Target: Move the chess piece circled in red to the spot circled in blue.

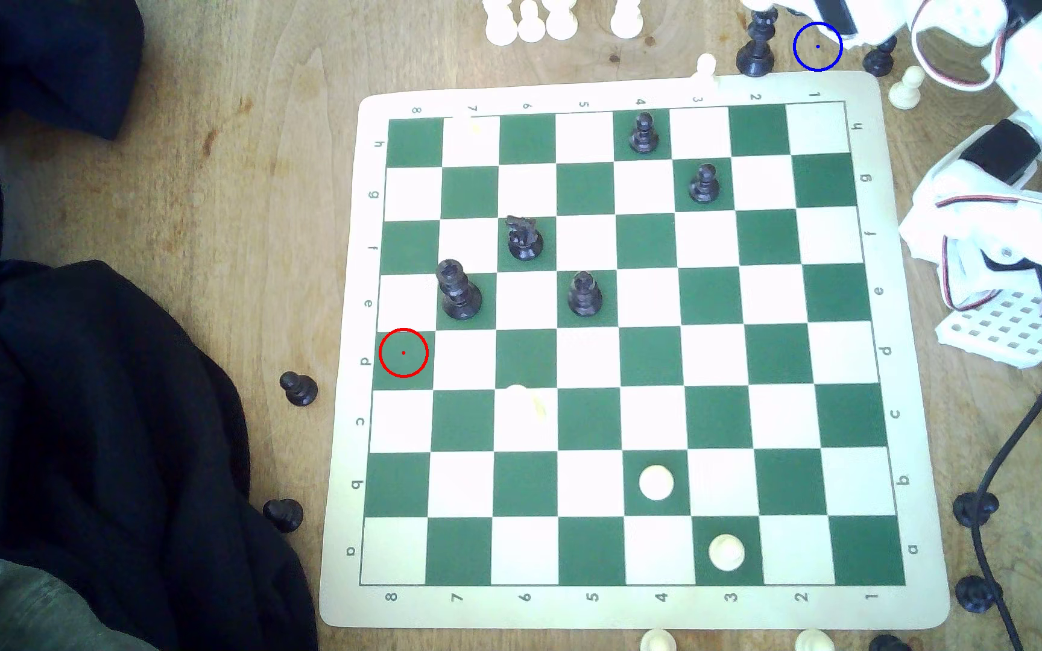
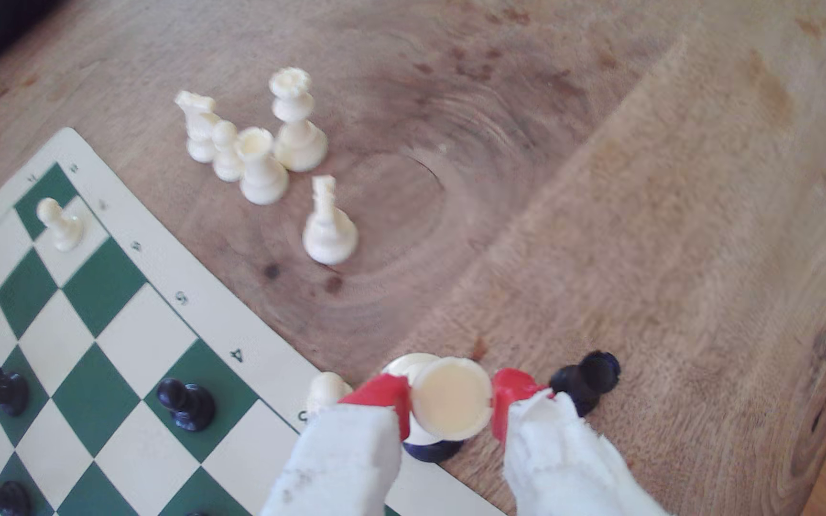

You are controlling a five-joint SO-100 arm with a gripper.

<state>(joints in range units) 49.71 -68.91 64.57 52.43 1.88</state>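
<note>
**Here: white rook pinched in the claw above the bench**

Here the claw (image 2: 450,399) has its two red fingertips (image 2: 383,394) pressed against opposite sides of the cream-white rook (image 2: 450,397). The rook is held so that its hollow round top faces the wrist camera; its long axis runs away from the lens toward the wood, and its base is partly hidden behind the top. It hangs over the bench (image 2: 649,223) just off the chess mat's (image 2: 262,347) numbered border. Directly beneath it sits a dark round piece (image 2: 431,450), and a black pawn (image 2: 587,379) stands beside the far fingertip. Further out, five white pieces (image 2: 262,149) cluster on bare wood. In the exterior view, the blue-ringed spot (image 1: 817,46) lies at the arm's (image 1: 1020,81) edge, next to a tall black piece (image 1: 756,44); the red-ringed green square (image 1: 404,352) is bare.
</note>
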